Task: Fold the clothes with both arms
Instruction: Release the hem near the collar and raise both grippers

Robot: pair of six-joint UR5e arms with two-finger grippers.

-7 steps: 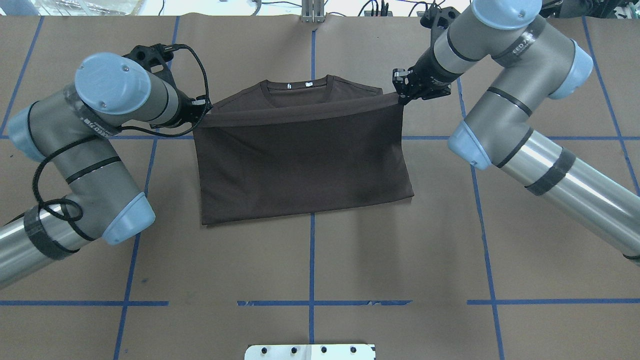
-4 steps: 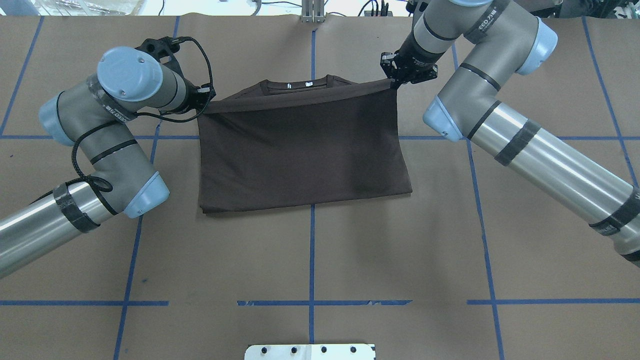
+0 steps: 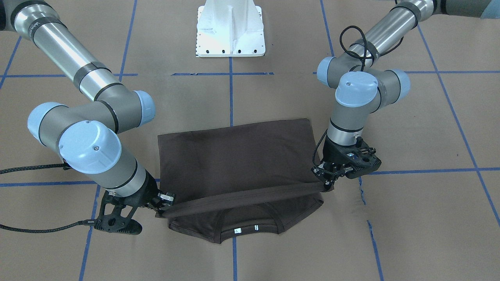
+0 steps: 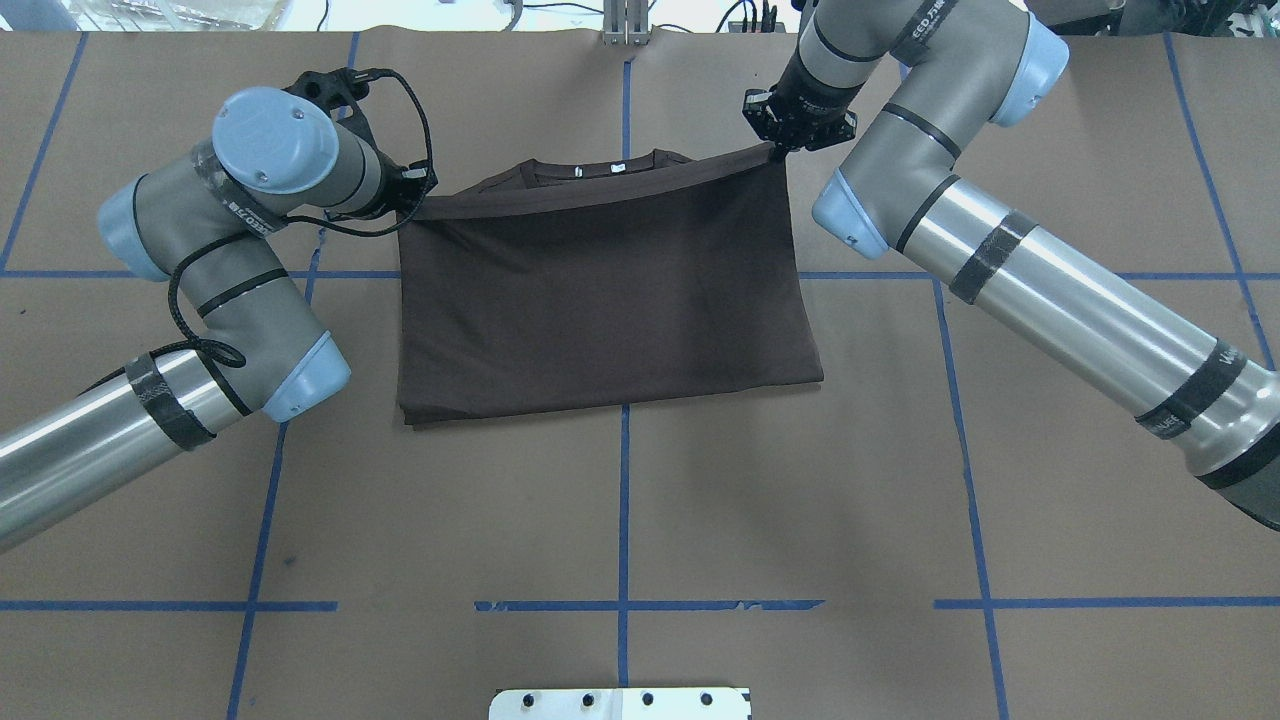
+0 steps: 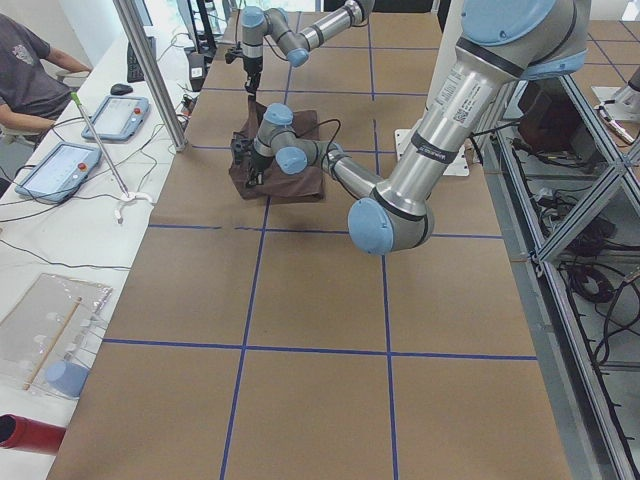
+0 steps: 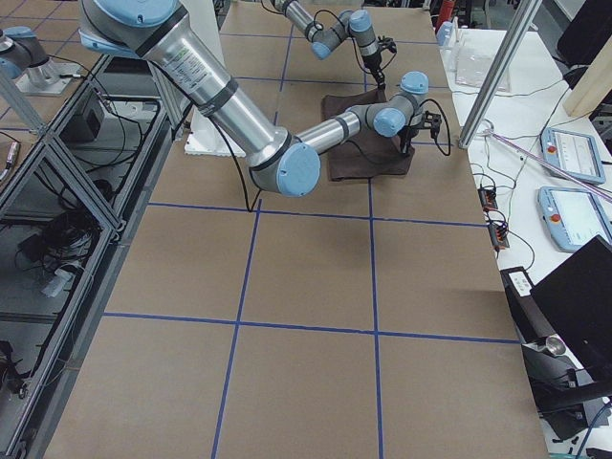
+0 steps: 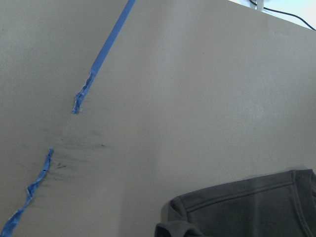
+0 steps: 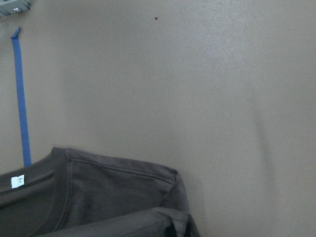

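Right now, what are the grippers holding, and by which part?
Both hold the T-shirt: left gripper and right gripper each pinch one corner of its raised folded-over edge, near the collar.

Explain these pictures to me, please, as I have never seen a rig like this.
These are two jointed robot arms at one table, which is covered in brown paper marked with blue tape lines. One camera looks down from behind the robot, one faces it from across the table, two look along the table from its ends, and one sits on each wrist. On the table lies a dark brown T-shirt, folded over on itself. The left gripper and the right gripper each pinch one end of the upper layer's edge, which is stretched between them near the collar. The white block is a separate bracket at the table's edge.
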